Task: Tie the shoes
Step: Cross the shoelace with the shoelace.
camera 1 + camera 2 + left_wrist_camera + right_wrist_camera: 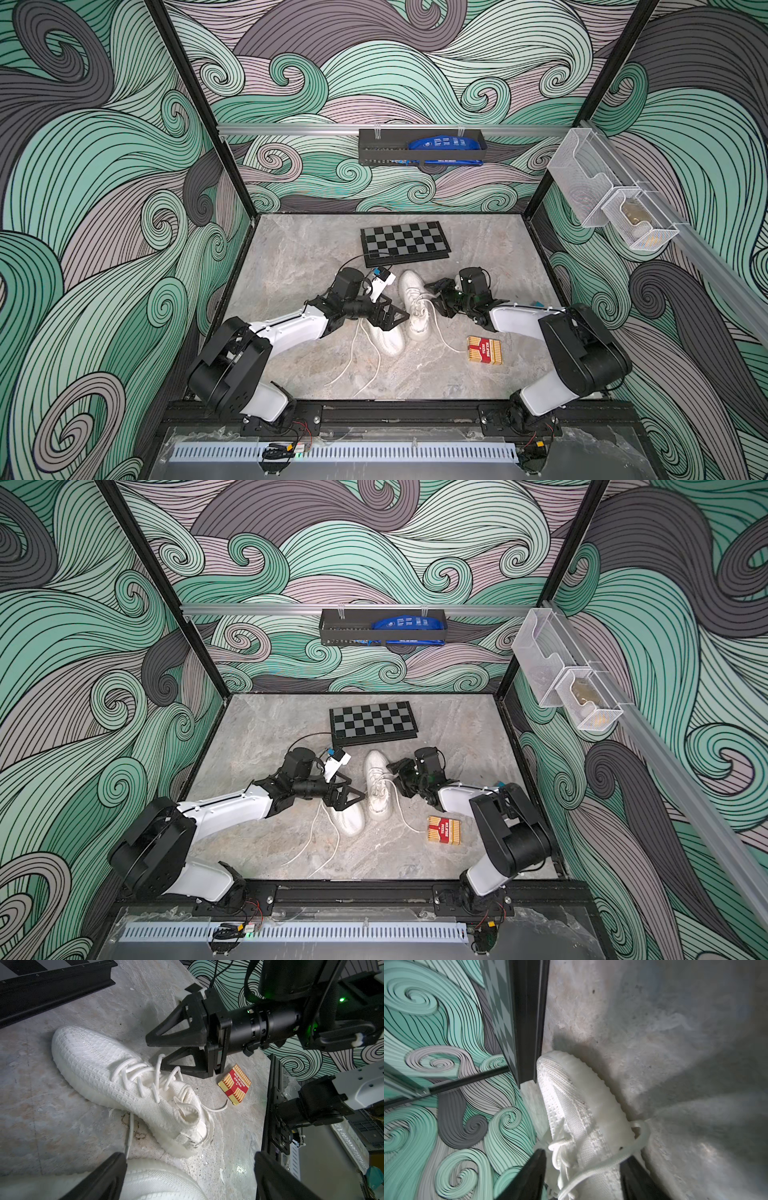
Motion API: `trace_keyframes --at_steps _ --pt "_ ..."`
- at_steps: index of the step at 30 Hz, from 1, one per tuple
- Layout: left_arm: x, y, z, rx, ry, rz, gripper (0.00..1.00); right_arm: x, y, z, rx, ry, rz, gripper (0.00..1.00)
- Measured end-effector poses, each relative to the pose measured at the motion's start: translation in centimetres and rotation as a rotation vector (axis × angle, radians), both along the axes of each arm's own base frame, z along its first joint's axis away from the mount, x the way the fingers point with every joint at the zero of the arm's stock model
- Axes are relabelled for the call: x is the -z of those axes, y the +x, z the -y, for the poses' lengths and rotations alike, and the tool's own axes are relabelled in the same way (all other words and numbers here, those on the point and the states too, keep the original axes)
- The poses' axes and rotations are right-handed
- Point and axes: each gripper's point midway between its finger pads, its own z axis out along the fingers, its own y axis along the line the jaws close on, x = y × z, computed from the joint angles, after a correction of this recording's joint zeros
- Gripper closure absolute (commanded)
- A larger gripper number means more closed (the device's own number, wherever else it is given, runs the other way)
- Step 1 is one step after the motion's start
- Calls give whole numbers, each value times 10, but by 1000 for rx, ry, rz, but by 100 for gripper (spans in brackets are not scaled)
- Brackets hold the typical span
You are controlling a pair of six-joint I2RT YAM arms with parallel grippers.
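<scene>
Two white knit shoes lie side by side mid-table in both top views. The far shoe [413,303] points at the chessboard, and its loose lace [442,336] trails toward a red box. The near shoe [388,340] is partly under my left gripper [401,320], which hangs open above it with nothing between its fingers [108,1176]. Two of its laces [353,365] run toward the table front. My right gripper [431,296] sits at the far shoe's lacing [141,1076]. Its jaws stand apart beside the shoe [581,1126], and a lace strand [602,1165] crosses between them.
A folded chessboard [405,243] lies just behind the shoes. A red card box [484,351] sits to the right of them, near my right arm. A black wall shelf [419,156] holds a blue packet. Mesh baskets [602,199] hang on the right rail.
</scene>
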Motion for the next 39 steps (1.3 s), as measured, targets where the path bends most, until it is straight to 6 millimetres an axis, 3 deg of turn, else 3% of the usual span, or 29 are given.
trace_keyframes --at_steps 3,4,11,17,21,24,28,39 --pt "0 0 0 -1 0 1 2 -4 3 -4 -11 18 24 98" --pt "0 0 0 -1 0 1 1 -6 4 -4 -22 15 38 100" --pt "-6 2 5 7 -37 1 1 -41 14 -13 -131 -49 214 100" --pt "-15 17 24 33 -107 4 3 -66 7 -44 -294 -98 355 100" --pt "-14 26 34 46 -138 -2 15 -76 -2 -60 -378 -129 413 100" --pt "-9 32 40 51 -156 -12 29 -85 -4 -64 -411 -154 451 100" --pt "-6 37 47 54 -194 -17 41 -95 -6 -63 -430 -172 489 100" --pt "-11 44 60 64 -324 -52 46 -95 -8 -64 -454 -169 486 95"
